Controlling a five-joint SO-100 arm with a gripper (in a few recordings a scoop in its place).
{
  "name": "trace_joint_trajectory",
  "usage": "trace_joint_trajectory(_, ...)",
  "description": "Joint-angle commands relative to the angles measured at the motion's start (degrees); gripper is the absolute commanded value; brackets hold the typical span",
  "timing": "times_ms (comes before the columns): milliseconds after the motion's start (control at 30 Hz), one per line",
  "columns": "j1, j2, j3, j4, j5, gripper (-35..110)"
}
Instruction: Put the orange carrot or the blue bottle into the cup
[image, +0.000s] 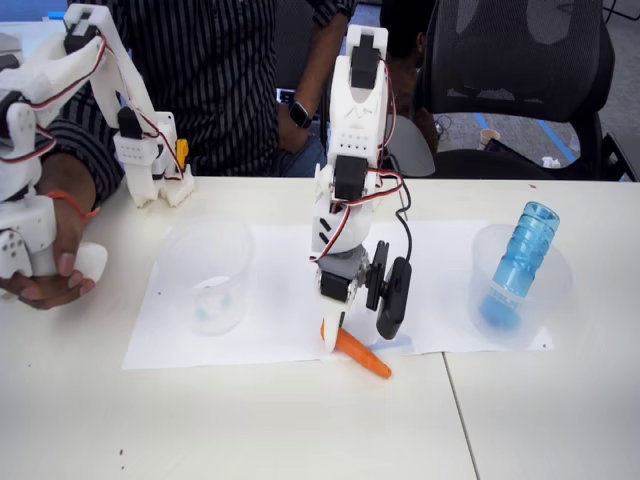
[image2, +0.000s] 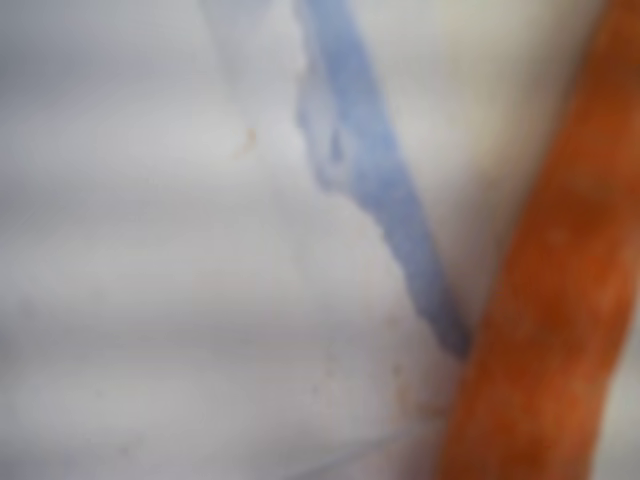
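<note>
The orange carrot (image: 362, 356) lies on the white paper near the table's front, its tip pointing right and toward the camera. My gripper (image: 335, 338) points straight down at the carrot's blunt end, with orange showing on both sides of the white finger (image: 331, 335). How the jaws stand is hidden. In the wrist view the carrot (image2: 540, 300) is very close and blurred at the right. The cup (image: 210, 275), clear with a pale-blue smudge at its base, stands empty to the left of the arm. The blue bottle (image: 520, 262) leans inside another clear cup (image: 545, 300) at the right.
White paper sheets (image: 270, 330) cover the middle of the table, with a strip of blue tape (image2: 380, 200) beside the carrot. A person in a striped shirt (image: 220, 80) sits behind the table, and an office chair (image: 520, 70) stands at the back right.
</note>
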Motion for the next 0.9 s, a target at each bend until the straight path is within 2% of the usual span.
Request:
trace_joint_trajectory(0, 1.0, 2.5, -4.8, -0.5, 0.7, 15)
trace_joint_trajectory(867, 3.1, 3.9, -5.4, 0.3, 1.5, 15)
